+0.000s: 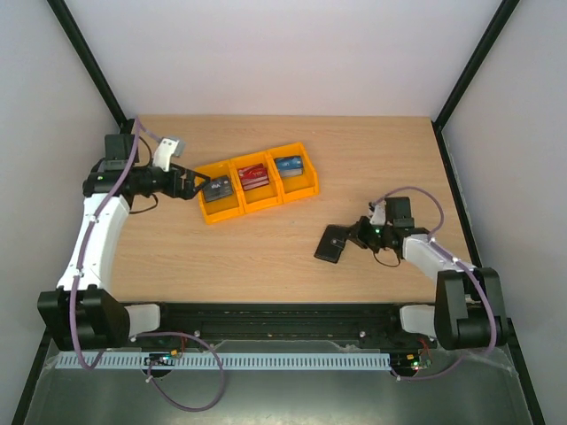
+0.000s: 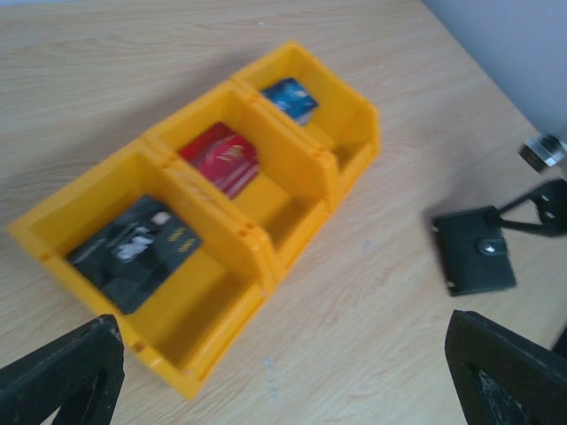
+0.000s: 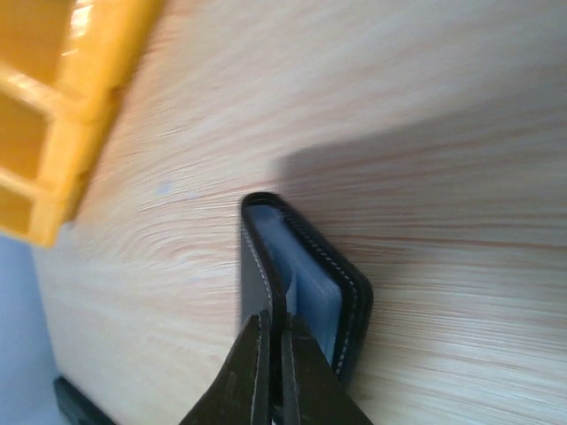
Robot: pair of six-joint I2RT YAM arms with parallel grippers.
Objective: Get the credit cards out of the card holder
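Txt on the dark grey card (image 2: 133, 252), red card (image 2: 221, 158) and blue card (image 2: 291, 97) is too blurry to read; only white marks show on the grey one. Each card lies in its own compartment of the yellow bins (image 2: 306, 168). My L gripper (image 1: 190, 186) hangs spread wide by the grey-card end. My R gripper (image 3: 270, 354) is clenched on one flap of the black card holder (image 3: 306, 283), blue-grey lining showing, well apart from the bins. Light wood-grain counter (image 1: 266, 257), white walls (image 1: 283, 53), black frame posts (image 1: 89, 62).
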